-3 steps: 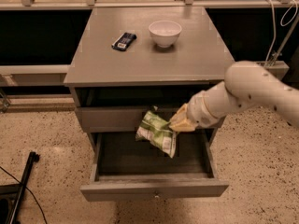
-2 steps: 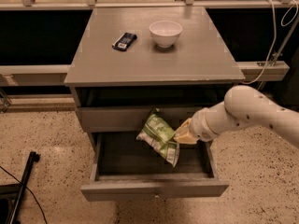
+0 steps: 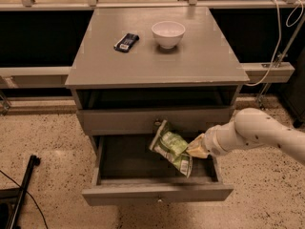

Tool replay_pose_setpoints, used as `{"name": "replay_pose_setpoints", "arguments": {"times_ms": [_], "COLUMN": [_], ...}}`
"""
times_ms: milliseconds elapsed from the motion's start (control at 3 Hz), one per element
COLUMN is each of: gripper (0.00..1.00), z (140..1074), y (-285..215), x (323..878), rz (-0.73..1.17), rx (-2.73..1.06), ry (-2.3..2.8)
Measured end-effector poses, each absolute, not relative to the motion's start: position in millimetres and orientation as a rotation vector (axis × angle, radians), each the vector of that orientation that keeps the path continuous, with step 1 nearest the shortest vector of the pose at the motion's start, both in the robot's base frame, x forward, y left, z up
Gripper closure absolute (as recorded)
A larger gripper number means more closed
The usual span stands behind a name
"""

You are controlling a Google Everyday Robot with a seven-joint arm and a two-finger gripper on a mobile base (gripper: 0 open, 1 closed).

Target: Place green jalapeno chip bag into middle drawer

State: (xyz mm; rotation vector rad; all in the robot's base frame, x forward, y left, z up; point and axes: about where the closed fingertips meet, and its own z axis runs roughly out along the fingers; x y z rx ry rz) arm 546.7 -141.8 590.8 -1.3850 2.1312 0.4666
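Speckled terrazzo floor (image 3: 47, 142), dark panels behind, plain grey desk (image 3: 157, 66) at centre. Entries run from my hand outward.

1. Hand (image 3: 196, 147): tan, on the white arm (image 3: 257, 132), low over the right half of the open drawer. Clamped on item 2. In the last second I have brought it down and slightly right.
2. Crumpled green-and-white foil chip bag (image 3: 170, 147): held by its right edge, hanging tilted, lower than a second ago. Its bottom corner is now within the drawer mouth. I cannot tell whether it touches the drawer floor.
3. Wide grey wooden middle drawer (image 3: 157, 192): pulled out, dark box under the bag.
4. Upper grey drawer front with brass knob (image 3: 119, 120): closed, just behind the bag.
5. White bowl (image 3: 168, 33) and small dark wrapper (image 3: 126, 42): on the desk top, well apart from the work.

Judgement: the descent is nearly done and only the release remains.
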Motion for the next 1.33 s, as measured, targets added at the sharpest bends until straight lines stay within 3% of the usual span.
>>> {"name": "replay_pose_setpoints", "arguments": {"times_ms": [1333], "gripper": [1.0], "z": [555.1], "y": [-153.4], "x": [563.6], "rz": [0.507], "rx": [-1.225], "ry": [2.225]}}
